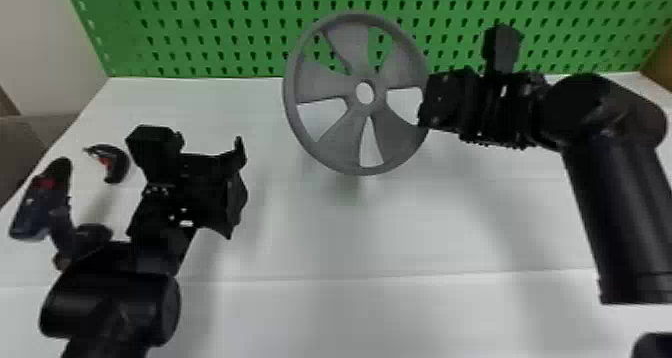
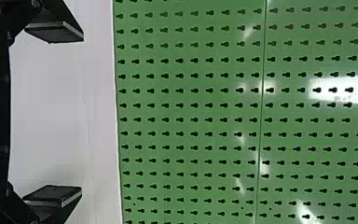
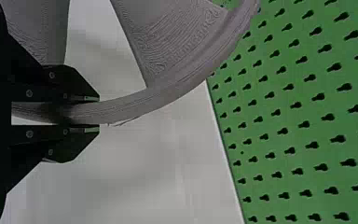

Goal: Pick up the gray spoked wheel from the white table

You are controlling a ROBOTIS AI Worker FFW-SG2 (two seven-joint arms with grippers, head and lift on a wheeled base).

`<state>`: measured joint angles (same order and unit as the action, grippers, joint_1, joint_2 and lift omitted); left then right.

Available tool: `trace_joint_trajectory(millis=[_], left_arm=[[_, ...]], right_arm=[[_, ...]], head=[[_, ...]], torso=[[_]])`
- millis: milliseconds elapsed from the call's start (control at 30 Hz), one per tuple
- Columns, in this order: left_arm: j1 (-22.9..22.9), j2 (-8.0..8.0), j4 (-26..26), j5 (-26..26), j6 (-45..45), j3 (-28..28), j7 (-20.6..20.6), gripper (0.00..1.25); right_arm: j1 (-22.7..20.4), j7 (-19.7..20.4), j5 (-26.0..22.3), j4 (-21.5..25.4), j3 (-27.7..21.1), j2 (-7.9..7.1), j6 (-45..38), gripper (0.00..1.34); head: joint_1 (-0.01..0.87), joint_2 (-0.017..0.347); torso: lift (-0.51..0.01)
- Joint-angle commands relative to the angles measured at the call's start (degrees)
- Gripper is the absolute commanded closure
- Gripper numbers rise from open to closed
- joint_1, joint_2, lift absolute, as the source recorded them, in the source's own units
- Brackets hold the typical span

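Left of the head view, our black two-fingered left gripper [image 1: 236,189] gapes wide, empty; upper center, our black right gripper [image 3: 99,114] clamps the gray spoked wheel [image 1: 325,82] by its rim, seemingly clear of the white table [image 1: 320,242], pickup all but complete.

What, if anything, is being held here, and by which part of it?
The gray spoked wheel is held by its outer rim, between the fingers of the right gripper.

"How's the left gripper [image 1: 237,189]?"
"Fingers [image 2: 53,32] spread wide, left arm [image 1: 110,302] in from the bottom edge."
"And the right gripper [image 1: 426,103]?"
"Fingers [image 3: 70,86] close together, pointing left; the right arm [image 1: 610,197] is bent."
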<state>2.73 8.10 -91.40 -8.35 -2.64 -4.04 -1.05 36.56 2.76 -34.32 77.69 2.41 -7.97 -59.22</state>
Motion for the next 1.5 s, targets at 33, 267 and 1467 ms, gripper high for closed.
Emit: trace_joint_trajectory(millis=[33,267,1467], left_arm=[[-0.2,-0.01,-1.3,0.0,0.0,0.7,0.0,0.13],[-0.5,-0.01,-2.8,0.0,0.0,1.8,0.0,0.13],[-0.9,-0.01,-3.7,-0.7,1.2,3.4,0.0,0.13]], right_arm=[[-3.4,-6.5,12.9,1.5,-2.4,2.7,9.9,1.08],[-8.3,-10.8,18.5,1.6,-2.6,4.02,24.4,1.08],[-21.9,-11.6,30.4,-1.4,-3.3,8.02,62.7,1.08]], head=[[0.767,0.035],[0.767,0.035],[0.767,0.035]], torso=[[-0.107],[-0.107],[-0.107]])
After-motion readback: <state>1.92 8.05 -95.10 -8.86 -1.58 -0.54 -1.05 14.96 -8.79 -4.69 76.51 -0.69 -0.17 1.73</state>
